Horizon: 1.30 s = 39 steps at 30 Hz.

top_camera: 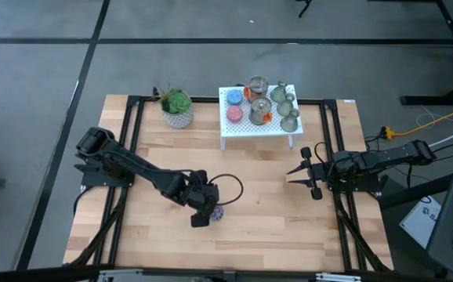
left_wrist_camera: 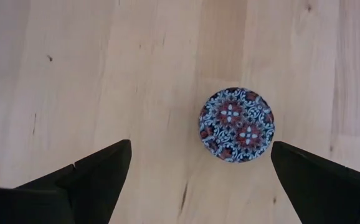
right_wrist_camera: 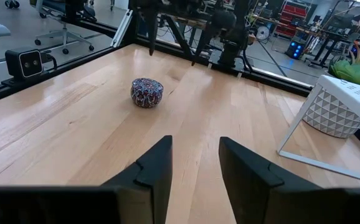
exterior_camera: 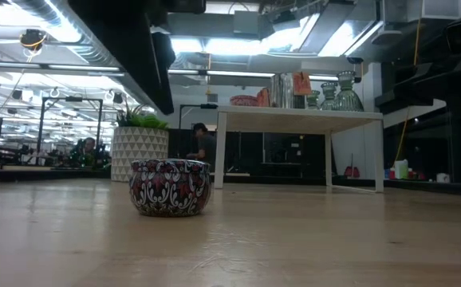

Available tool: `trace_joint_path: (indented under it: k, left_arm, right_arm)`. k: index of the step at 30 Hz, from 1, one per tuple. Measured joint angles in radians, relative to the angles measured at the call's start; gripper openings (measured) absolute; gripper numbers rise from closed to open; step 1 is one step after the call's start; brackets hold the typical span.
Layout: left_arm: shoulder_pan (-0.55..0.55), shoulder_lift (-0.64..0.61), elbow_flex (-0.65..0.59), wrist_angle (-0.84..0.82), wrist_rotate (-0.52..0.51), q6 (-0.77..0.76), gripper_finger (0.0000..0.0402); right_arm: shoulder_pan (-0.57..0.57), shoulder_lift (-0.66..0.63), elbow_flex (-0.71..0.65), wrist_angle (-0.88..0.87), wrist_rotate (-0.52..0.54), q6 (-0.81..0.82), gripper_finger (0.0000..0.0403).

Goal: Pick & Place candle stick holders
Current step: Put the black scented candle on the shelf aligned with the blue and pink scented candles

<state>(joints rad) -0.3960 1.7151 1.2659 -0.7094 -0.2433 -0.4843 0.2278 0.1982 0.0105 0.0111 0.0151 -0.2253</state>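
Left end effector (top_camera: 203, 215): wide open above the patterned tin (top_camera: 218, 212), lower centre. Right end effector (top_camera: 309, 174): narrowly parted, idle at right. Candle stick holders (top_camera: 287, 106): on the white shelf (top_camera: 234, 134), upper centre. We fear the wrong item gets grasped.

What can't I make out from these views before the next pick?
- Candle stick holders: on the white shelf, too small in the high view to count or separate from the tins and discs beside them; the low view shows only their tops.
- Left gripper: open above the patterned tin, which the arm partly covers in the high view.
- Right gripper: open, holding nothing; the shelf is cut off by its wrist view's edge.
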Motion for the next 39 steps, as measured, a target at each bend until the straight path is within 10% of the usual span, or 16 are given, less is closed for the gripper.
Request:
trace_joint_path:
  k: [39]
  left_arm:
    - [-0.107, 0.003, 0.0, 0.178, -0.077, 0.052, 0.0384]
  right_arm:
    - [0.0, 0.0, 0.0, 0.0, 0.0, 0.0, 0.0135]
